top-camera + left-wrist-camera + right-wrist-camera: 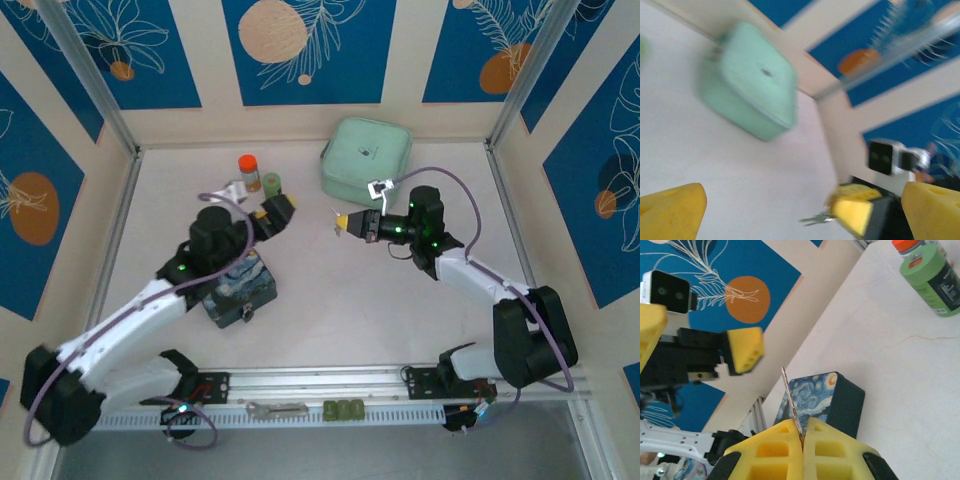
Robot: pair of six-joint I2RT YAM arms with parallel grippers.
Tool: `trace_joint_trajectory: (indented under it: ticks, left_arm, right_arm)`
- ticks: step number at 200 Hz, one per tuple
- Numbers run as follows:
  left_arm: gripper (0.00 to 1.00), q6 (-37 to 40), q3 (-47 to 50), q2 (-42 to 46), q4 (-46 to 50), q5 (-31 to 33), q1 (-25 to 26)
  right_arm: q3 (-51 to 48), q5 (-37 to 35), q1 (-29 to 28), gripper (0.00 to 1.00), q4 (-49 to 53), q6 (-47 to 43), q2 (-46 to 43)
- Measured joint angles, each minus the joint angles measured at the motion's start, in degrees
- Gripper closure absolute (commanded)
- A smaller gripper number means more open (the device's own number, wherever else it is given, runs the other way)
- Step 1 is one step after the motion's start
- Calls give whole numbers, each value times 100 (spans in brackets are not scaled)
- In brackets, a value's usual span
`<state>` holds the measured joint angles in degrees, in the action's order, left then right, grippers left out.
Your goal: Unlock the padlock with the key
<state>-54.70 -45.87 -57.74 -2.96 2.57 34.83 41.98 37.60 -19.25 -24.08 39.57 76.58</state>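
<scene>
Found the right gripper (802,432) clamped on the key (790,397), with both yellow pads pressed together around its lower end and the thin silvery blade poking up between them, tilted a little to the left. Saw the same pair from above, held over the bare middle of the table (350,300) and aimed at the left gripper (277,211). Caught that left gripper with its fingers (745,347) spread wide apart and empty (heavy motion blur in its own wrist view, so little more to say from there). Placed it facing the key, near but not touching.

Counted four containers. Noted the blue starry-night tin (240,285) lying closed beneath the left forearm, contents hidden. Made out a small greyish piece at its near face, likely the padlock (245,313), though too small to be sure. Noted the mint-green case (365,158) at the far side, lid on, contents hidden as well. Spotted an orange-capped jar (248,172) and a green-capped bottle (271,183) just beside each other near the left gripper, both capped; could not tell the fill of either. Logged on the near rail a flat grey metal tool (277,408) beside three small green blocks (345,410)
</scene>
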Motion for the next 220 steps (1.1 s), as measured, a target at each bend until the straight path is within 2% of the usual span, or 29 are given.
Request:
trace_joint_trajectory:
  ticks: [23, 56, 79, 102, 123, 144, 172, 220]
  left_arm:
    - [1, -2, -4, 614, 1847, 715, -339]
    - [1, -199, 2, 896, 4291, 1467, -540]
    - [1, -354, 98, 1163, 5327, 1749, -669]
    - [1, -507, 372, 1231, 5834, 1808, -826]
    - [1, -671, 717, 1182, 5783, 1690, -874]
    - [1, -872, 1071, 1045, 5318, 1394, -881]
    - [2, -1377, 1449, 667, 4033, 1001, -833]
    - [10, -1952, 1528, -601, 1895, 946, -514]
  right_arm:
    - [2, -260, -92, 100, 544, -372, -50]
    - [107, -627, -302, 100, 1182, -717, 20]
    - [271, -754, -391, 100, 1373, -833, 170]
    - [442, -828, -479, 100, 1486, -925, 306]
    - [514, -909, -538, 100, 1534, -973, 343]
    - [518, -940, -564, 100, 1600, -986, 343]
    - [516, -981, -568, 100, 1650, -1010, 343]
    - [485, -1086, -577, 100, 1762, -1027, 232]
